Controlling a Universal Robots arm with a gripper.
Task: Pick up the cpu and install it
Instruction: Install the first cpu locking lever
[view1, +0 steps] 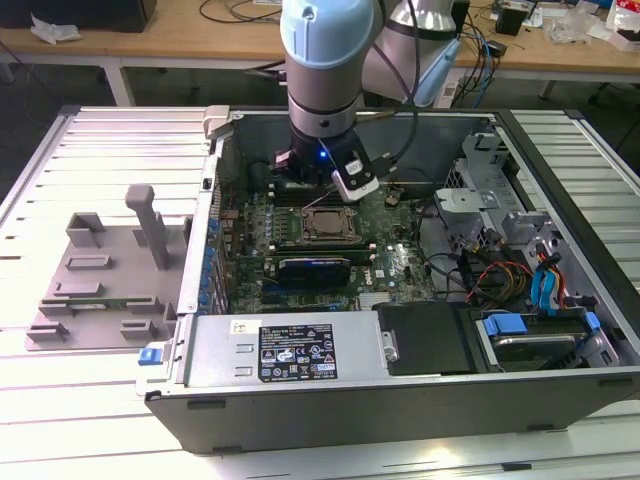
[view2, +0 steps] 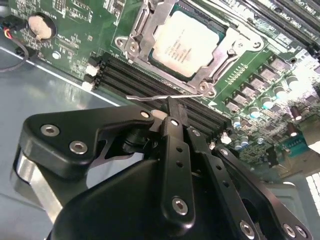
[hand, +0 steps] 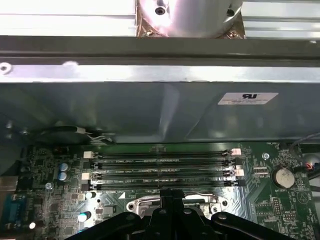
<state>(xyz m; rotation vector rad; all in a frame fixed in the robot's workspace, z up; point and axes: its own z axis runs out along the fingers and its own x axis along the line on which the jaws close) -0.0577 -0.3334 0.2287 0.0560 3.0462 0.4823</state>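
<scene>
Close to the lens in the second wrist view, the black pincer (view2: 172, 107) hangs w/ its fingers pressed together, holding nothing. Just beyond its tip lies a thin metal lever (view2: 165, 97), across the black memory slots (view2: 145, 80). Past these, the cpu (view2: 187, 42) sits flat inside the socket frame (view2: 202, 75) on the green motherboard (view2: 80, 25), silver top up. In the exterior view the arm (view1: 325, 70) stands over the open pc case (view1: 300, 390), w/ the pincer just behind the socket. On the exterior view's left, a grey tray (view1: 95, 290) w/ upright posts rests on the counter (view1: 60, 420).
</scene>
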